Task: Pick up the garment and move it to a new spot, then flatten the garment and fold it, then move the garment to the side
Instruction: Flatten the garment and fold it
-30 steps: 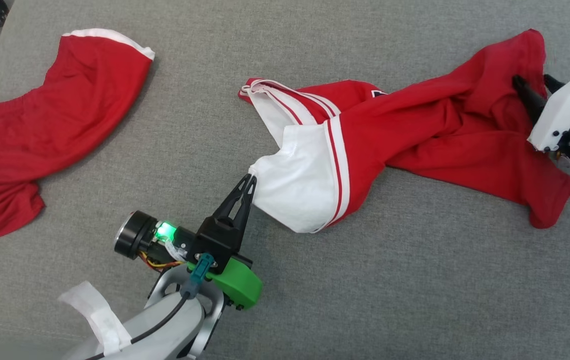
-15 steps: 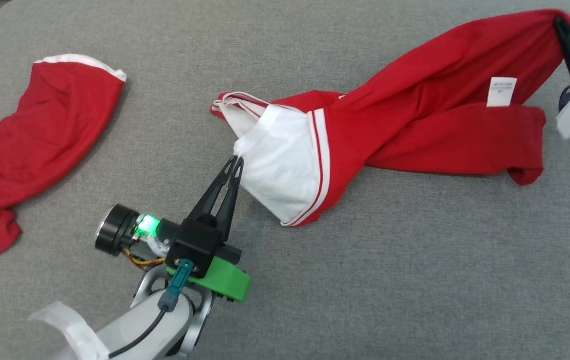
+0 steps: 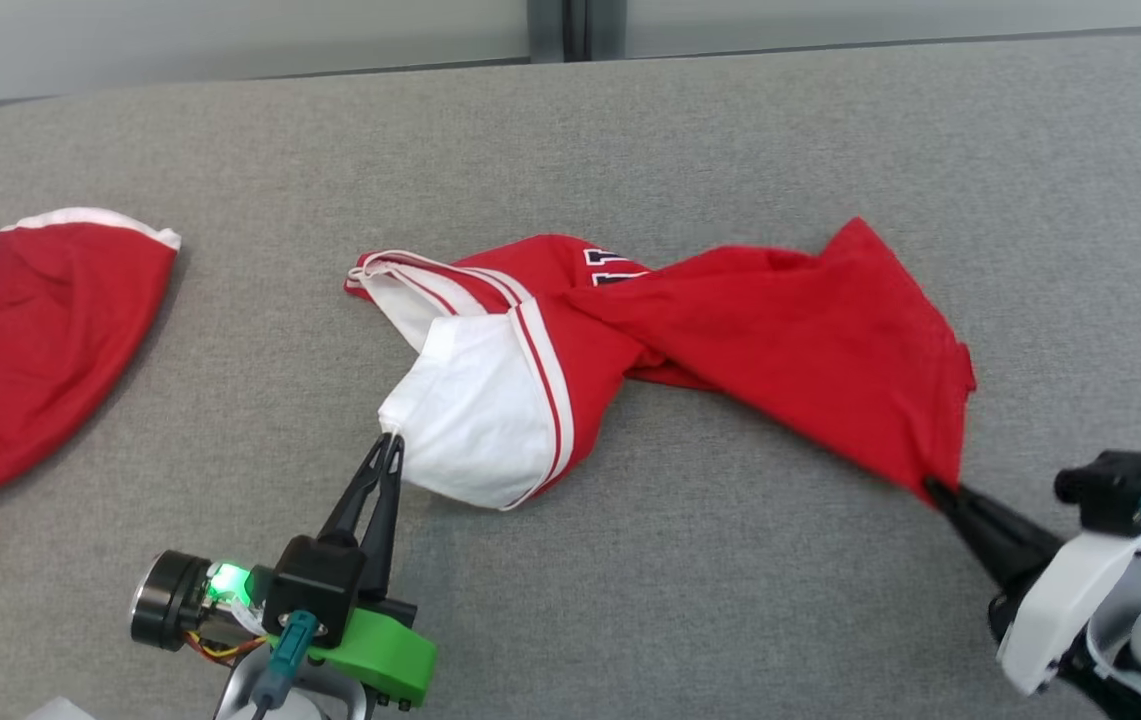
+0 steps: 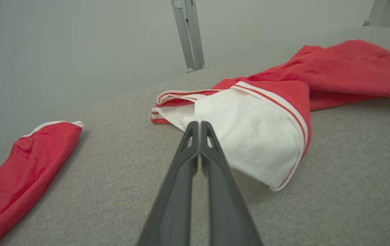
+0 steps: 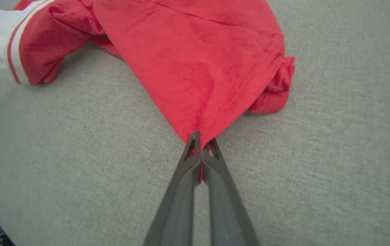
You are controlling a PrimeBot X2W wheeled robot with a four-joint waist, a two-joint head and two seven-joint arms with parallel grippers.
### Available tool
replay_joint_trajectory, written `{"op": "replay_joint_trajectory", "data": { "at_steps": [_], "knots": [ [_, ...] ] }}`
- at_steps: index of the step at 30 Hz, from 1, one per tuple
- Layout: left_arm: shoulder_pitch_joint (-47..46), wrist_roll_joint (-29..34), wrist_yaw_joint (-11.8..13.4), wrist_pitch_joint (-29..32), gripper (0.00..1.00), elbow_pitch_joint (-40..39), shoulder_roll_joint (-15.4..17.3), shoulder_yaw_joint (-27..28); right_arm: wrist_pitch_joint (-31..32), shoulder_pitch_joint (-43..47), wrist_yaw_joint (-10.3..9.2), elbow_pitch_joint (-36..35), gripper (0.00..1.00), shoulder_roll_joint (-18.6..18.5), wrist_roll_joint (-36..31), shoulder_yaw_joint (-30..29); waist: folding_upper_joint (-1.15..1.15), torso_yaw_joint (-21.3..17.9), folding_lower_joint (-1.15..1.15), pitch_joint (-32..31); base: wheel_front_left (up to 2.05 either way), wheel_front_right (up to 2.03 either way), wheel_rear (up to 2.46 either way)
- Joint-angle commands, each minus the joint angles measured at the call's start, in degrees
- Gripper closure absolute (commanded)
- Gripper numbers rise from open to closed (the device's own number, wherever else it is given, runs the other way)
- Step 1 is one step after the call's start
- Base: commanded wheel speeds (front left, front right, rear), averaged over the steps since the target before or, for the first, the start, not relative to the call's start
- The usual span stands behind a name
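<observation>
Left tool [image 3: 392, 438]: pinches the white corner of the garment [image 3: 780, 340], clenched tight. Right tool [image 3: 933, 487]: clamps its red corner likewise. Stretches twisted between both on the grey counter [image 3: 730, 620], well right of the other red cloth [image 3: 30, 340].

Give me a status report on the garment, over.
Status: left end effector shut on the garment at its white end; right end effector shut on its red corner. Twisted mid-length, not flat. At left, second red garment lies apart.
</observation>
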Motion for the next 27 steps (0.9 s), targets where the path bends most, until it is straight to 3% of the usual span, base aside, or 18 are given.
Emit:
{"op": "replay_joint_trajectory", "data": {
  "at_steps": [1, 5, 6, 7, 8, 16, 20, 27],
  "knots": [
    [1.12, -0.32, 0.57, -0.28, 1.0, -0.24, 0.66, 0.35, 0.0, 1.62, -0.08, -1.04, 1.0, 0.57, -0.35, 0.31, 0.0, -1.94, 0.0, -1.82, 0.0, 0.0, 0.0],
    [2.33, -1.01, 1.0, -0.29, 1.0, -0.4, 1.4, 0.68, 1.56, 4.62, -0.08, -2.73, 1.0, 2.91, -1.44, 1.47, 0.0, -2.51, 0.0, -2.47, 0.0, 0.0, 0.0],
    [2.34, -1.1, 1.07, -0.21, 1.0, -0.42, 1.52, 0.71, 1.96, 5.14, -0.08, -3.04, 0.69, 3.41, -1.54, 1.4, 0.0, -2.45, 0.0, -2.62, 0.0, 0.0, 0.0],
    [2.39, -1.09, 1.14, -0.15, 1.0, -0.4, 1.64, 0.71, 2.24, 5.47, -0.08, -3.32, 0.15, 3.73, -1.45, 1.21, 0.0, -2.37, 0.0, -2.73, 0.0, 0.0, 0.0],
    [2.42, -1.11, 1.16, -0.14, 1.0, -0.28, 1.77, 0.7, 2.47, 5.84, -0.08, -3.87, 0.0, 3.98, -1.09, 0.66, 0.0, -2.26, 0.0, -2.84, 0.0, 0.0, 0.0],
    [2.89, -1.55, 1.25, -0.3, 1.0, 0.5, 1.66, 1.01, 3.22, 8.15, -0.07, -9.24, 0.0, 1.39, 5.6, -7.87, 0.0, -1.6, 0.0, -3.34, 0.0, 0.0, 0.0],
    [2.81, -1.42, 0.92, -0.45, 1.0, 0.67, 0.94, 0.9, 3.86, 8.19, -0.07, -9.97, 0.0, 2.09, 12.2, -11.92, 0.0, -1.1, 0.0, -2.57, 0.0, 0.0, 0.0],
    [0.03, -0.31, -0.27, -0.4, 1.0, 1.45, -0.34, 0.13, 5.48, 5.82, -0.07, -6.28, 0.0, 1.94, 19.0, -13.01, 0.0, 1.06, 0.0, -0.22, 0.0, 0.0, 0.0]
  ]
}}
